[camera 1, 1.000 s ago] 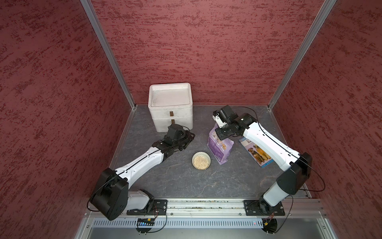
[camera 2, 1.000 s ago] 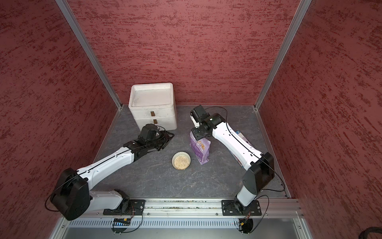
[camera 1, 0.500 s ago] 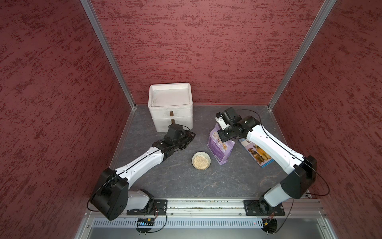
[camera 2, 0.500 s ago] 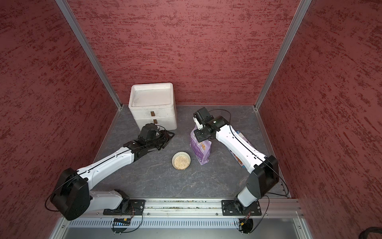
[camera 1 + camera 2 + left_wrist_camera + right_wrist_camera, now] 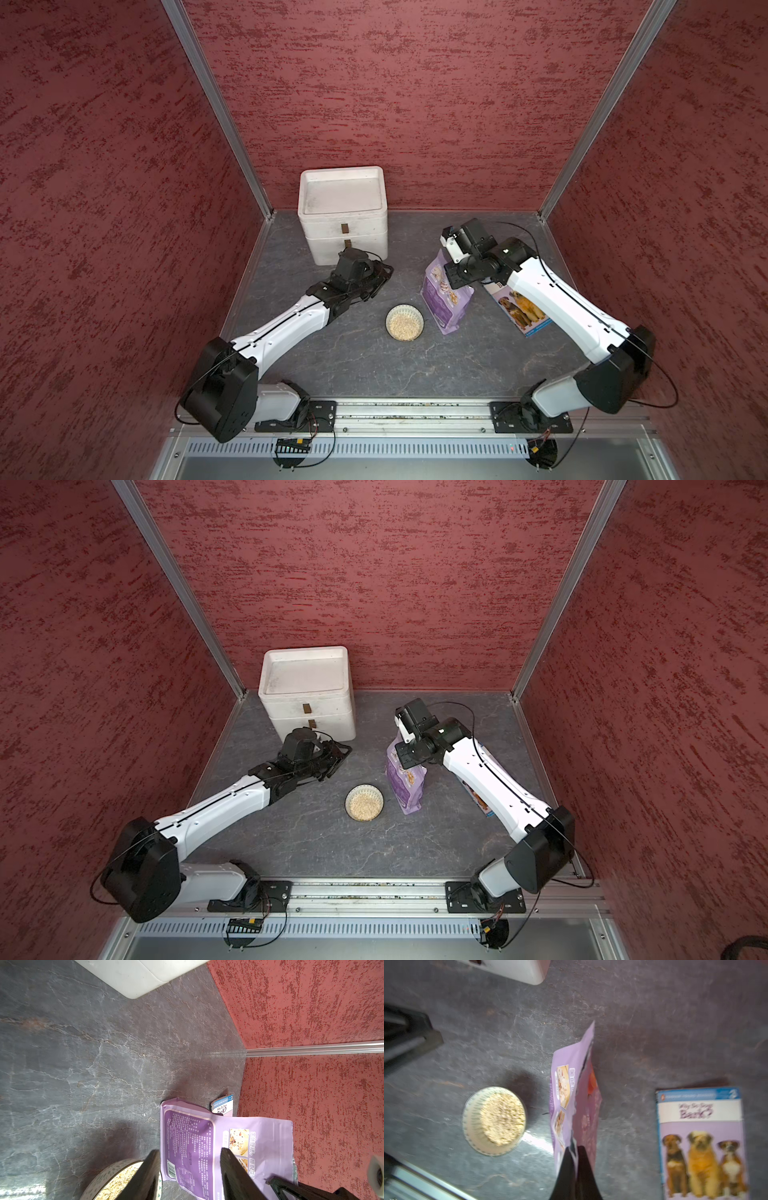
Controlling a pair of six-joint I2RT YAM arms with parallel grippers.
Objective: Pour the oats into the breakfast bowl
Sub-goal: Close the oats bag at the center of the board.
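1. The oats point(image 5: 502, 1118) lie as a pale heap inside the breakfast bowl point(image 5: 390, 316), filling much of it.
2. The bowl sits on the grey desk point(image 5: 374, 365) near the middle, and neither arm touches it.
3. The purple pouch point(image 5: 446, 307) stands upright on the desk just beside the bowl. A narrow strip of desk shows between them in the right wrist view.
4. The pouch's top is torn open and points up toward the right arm's wrist.
5. The right claw point(image 5: 574, 1148) is clenched from above on the torn top edge of the pouch. The thin edge runs in between its two black fingers point(image 5: 584, 1167).
6. The left claw point(image 5: 189, 1152) is released, with its fingers spread and nothing between them. It hangs low over the desk in front of the white drawer box point(image 5: 345, 232) and faces the pouch. It is well apart from both the pouch and the bowl.
7. A blue book with three dogs on its cover point(image 5: 521, 311) lies flat on the desk on the far side of the pouch from the bowl. In both top views the right forearm partly covers it.
8. The drawer box stands against the red back wall point(image 5: 415, 104), with its tray-like top bare.
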